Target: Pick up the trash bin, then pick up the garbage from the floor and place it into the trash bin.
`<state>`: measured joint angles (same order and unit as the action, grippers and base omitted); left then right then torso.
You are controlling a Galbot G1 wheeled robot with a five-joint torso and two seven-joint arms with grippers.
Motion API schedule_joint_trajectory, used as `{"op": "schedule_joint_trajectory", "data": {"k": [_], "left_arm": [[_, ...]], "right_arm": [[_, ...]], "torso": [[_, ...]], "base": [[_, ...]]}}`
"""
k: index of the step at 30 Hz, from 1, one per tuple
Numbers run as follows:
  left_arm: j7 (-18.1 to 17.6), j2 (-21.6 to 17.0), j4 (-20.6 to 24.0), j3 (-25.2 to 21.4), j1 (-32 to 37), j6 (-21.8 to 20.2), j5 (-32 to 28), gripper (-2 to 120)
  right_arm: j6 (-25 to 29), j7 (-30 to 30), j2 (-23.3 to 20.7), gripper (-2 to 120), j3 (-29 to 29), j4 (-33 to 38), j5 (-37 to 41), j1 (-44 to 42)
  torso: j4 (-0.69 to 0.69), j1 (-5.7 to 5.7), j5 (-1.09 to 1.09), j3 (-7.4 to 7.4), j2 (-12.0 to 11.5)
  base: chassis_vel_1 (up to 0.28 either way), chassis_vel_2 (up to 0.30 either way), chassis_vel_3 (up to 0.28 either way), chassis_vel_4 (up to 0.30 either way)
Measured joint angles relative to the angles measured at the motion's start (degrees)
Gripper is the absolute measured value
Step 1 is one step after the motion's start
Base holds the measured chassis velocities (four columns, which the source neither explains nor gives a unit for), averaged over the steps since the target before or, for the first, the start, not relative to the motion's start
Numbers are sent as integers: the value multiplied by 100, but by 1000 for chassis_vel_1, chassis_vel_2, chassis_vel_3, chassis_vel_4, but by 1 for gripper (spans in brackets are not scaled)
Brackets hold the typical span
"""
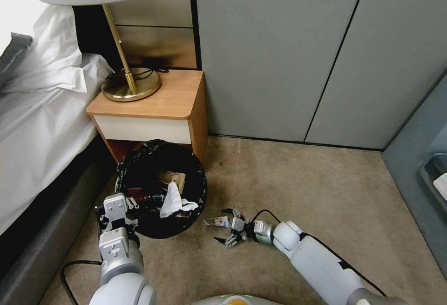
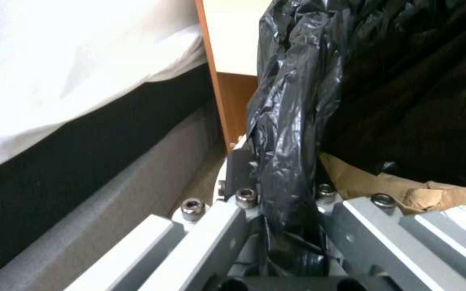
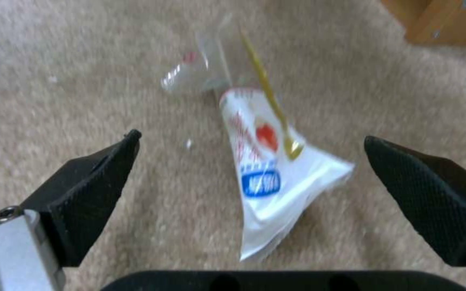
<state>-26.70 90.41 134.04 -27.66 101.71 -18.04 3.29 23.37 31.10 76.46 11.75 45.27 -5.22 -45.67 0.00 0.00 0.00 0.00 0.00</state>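
Right gripper (image 3: 252,178), fingers spread wide and holding nothing, hangs low over the floor (image 1: 298,179) with a white printed wrapper (image 3: 268,169) lying directly ahead, between its two black fingertips (image 3: 90,186) but touching neither. That piece of the garbage runs lengthwise away from the gripper, near end broad, far end narrowing toward a clear crinkled tail, so the fingers sit either side of its long axis and would close across its width. A thin yellow strip (image 3: 268,93) lies along it; what it is cannot be told. Just beyond the wrapper, on the left arm's side, stands the trash bin (image 1: 160,188), its black liner (image 2: 292,121) clamped at the rim by the left gripper (image 1: 116,212), which grips the bag's folded edge. Inside sit a white tissue (image 1: 173,201) and brown paper (image 2: 405,190); deeper contents are too dark to read, and the bin's white wall is hidden under the liner. A nightstand (image 1: 153,105) stands behind the bin.
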Motion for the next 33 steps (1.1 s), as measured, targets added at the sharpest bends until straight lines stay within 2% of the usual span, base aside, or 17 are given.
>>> {"op": "schedule_joint_trajectory", "data": {"k": [24,31,33], "left_arm": [[-8,83,3,72,91,77,144,0],[-9,69,17,53,100,80,144,0],[-9,75,21,55,87,80,143,0]], "right_arm": [[164,-257,410,100,-15,-831,-198,354],[248,-292,485,85,-41,-1037,-195,429],[250,-310,495,75,-30,-1042,-191,459]], "torso": [[0,0,0,0,0],[0,0,0,0,0],[0,0,0,0,0]], "base": [[0,0,0,0],[0,0,0,0],[0,0,0,0]]}}
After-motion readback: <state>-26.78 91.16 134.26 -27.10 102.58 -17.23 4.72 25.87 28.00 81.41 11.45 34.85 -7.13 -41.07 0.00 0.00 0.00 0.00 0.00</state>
